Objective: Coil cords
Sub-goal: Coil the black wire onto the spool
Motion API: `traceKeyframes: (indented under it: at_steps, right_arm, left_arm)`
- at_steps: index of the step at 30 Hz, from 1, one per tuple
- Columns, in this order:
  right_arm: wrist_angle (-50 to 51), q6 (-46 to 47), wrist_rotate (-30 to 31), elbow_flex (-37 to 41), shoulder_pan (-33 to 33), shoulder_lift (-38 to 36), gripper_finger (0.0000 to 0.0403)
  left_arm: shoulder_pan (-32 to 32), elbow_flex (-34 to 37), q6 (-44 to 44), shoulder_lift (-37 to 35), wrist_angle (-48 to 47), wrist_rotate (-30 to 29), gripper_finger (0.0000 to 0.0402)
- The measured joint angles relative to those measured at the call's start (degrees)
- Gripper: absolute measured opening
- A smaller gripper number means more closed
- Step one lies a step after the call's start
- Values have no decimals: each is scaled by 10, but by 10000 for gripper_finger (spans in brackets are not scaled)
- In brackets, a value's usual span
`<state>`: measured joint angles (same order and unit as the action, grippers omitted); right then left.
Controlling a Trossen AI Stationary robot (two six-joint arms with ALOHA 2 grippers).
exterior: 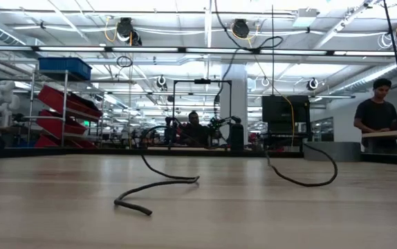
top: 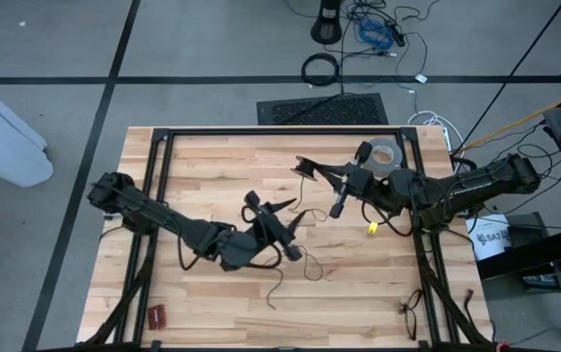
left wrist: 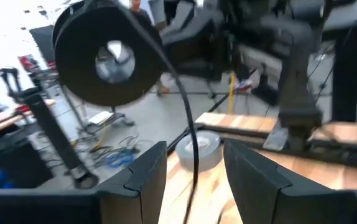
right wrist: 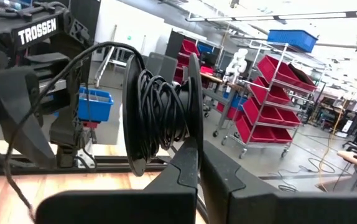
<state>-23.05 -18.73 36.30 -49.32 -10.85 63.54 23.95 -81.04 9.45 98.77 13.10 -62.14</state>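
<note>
Grey tape roll (top: 385,154) sits at upper right of the table (top: 212,156), just behind the right arm. Small yellow bit (top: 371,228) lies center-right, red block (top: 155,315) lower left. Right gripper (right wrist: 194,155), upper center in high view, is clamped on a black spool (right wrist: 160,112) w/ cord (right wrist: 157,115) wound on it. Left gripper (left wrist: 194,171), mid-table, fingers apart; cord runs between them, loose end trails on the wood, lower center.

Both dark arms reached in toward the middle of the desk (top: 212,156), the left claw (top: 282,207) with its fingers (left wrist: 144,177) parted and pointing toward the right claw (top: 305,168), whose fingers (right wrist: 188,165) were clamped shut.
</note>
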Motion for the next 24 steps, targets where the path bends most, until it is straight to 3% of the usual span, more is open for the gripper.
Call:
traceKeyframes:
  at_steps: [9,18,24]
  right_arm:
    - [20,17,1,0,0,1,0]
    - [33,28,2,0,0,1,0]
    - [47,41,1,0,0,1,0]
  left_arm:
    - [-16,0,27,14,50,30,155]
    - [-8,0,34,14,49,30,48]
    - [-6,0,49,14,50,28,6]
